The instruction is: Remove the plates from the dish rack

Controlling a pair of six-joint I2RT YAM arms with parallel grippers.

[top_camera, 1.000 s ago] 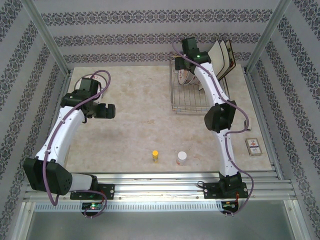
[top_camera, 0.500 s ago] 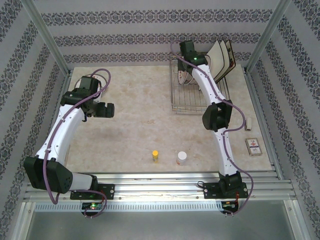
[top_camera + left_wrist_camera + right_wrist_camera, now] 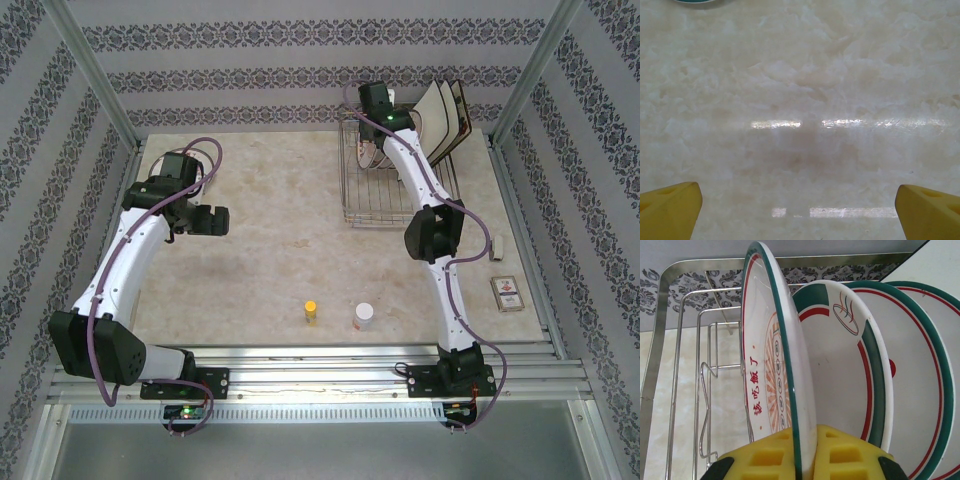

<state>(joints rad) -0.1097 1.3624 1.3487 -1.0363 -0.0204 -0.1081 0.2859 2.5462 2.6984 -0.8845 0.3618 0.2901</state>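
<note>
Plates are standing on edge in the dish rack at the table's far right. The frontmost plate is running straight away from the right gripper, whose yellow fingers are pinching its near rim, one on each face. Freeing it is looking like a pull along the plate's own plane, clear of the others close behind. The overhead view is adding the left gripper, which is hanging wide open and empty, well apart over bare table.
</note>
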